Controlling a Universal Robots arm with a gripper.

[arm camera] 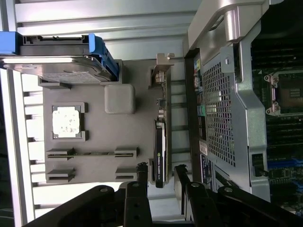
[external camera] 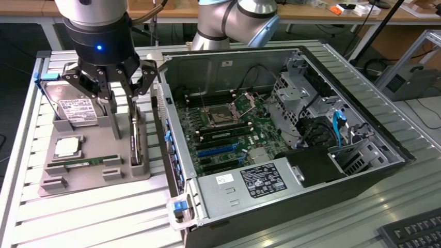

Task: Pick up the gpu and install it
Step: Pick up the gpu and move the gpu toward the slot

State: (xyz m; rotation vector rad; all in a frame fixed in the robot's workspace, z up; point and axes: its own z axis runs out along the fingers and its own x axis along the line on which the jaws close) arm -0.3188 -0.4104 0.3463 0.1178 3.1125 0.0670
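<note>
Over the gpu (arm camera: 161,142) edge, the pincer (arm camera: 161,168) gapes.

Arm: silver-grey round-tube robot arm (external camera: 234,20), fat rounded joints, pale-blue end cap (external camera: 267,30) | Wrist: glossy black cylindrical wrist housing (external camera: 103,33) w/ small blue LED (external camera: 100,48), lit | Tool: black two-finger linkage gripper (arm camera: 161,168), bare pivot pins + screw heads at joints | Fingers (arm camera: 137,198): matte black, chunky links, slim squared tips
</note>
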